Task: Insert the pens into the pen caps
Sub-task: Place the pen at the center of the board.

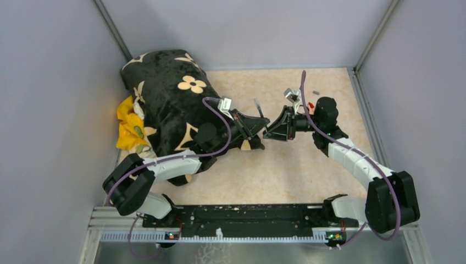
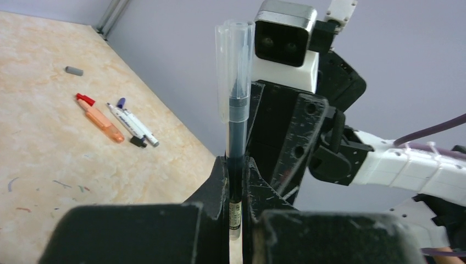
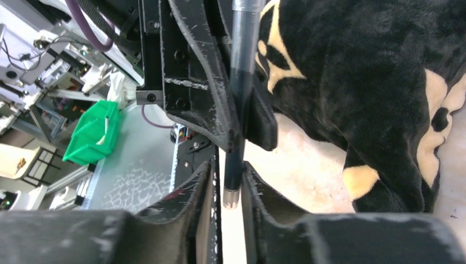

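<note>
Closest to my left wrist lens, the left gripper (image 2: 236, 168) is clenched on the thin dark pen (image 2: 236, 140) near its lower end, with the barrel crosswise to the fingers. A clear cap (image 2: 235, 66) covers its upper end; the bottom end is silver. From above, it stands over the middle of the table (image 1: 297, 165), tilted toward the back wall (image 1: 247, 33). The right gripper (image 3: 226, 170) brackets the silver end just below that grip — pinching or only flanking, I cannot tell.
</note>
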Tool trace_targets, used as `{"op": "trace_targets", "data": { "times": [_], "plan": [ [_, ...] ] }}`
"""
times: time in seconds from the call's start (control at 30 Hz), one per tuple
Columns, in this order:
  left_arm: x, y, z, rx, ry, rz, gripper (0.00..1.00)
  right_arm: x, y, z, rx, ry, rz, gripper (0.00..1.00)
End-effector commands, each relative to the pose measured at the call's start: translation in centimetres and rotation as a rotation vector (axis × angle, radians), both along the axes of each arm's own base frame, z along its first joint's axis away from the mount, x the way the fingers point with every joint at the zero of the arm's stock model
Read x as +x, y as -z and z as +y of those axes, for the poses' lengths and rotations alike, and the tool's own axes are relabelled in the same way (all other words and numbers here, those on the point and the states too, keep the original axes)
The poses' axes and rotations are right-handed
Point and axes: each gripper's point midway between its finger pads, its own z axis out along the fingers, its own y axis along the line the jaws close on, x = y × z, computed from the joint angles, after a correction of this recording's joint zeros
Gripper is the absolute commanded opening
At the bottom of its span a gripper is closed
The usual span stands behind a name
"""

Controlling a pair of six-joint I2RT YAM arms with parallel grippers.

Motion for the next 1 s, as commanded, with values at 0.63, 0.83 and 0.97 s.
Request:
{"op": "trace_targets", "data": {
  "times": [0.63,0.83,0.97],
  "plan": [
    [-1.4,3.2,5.8,0.258,-0.176,-0.135,0.74,3.4,2.4,-3.6,-0.134,0.092,-0.119,0.0],
    [-1.4,5.1,9.6,0.411,-0.293,-0.154,0.85,10.0,8.2,-7.0,-0.49,0.324,-0.169,0.0],
    [-1.4,5.5,10.8,0.453,-0.323,-0.173,0.93,13.4,11.0,-8.0,-0.612,0.382,-0.086,0.0]
  ]
}}
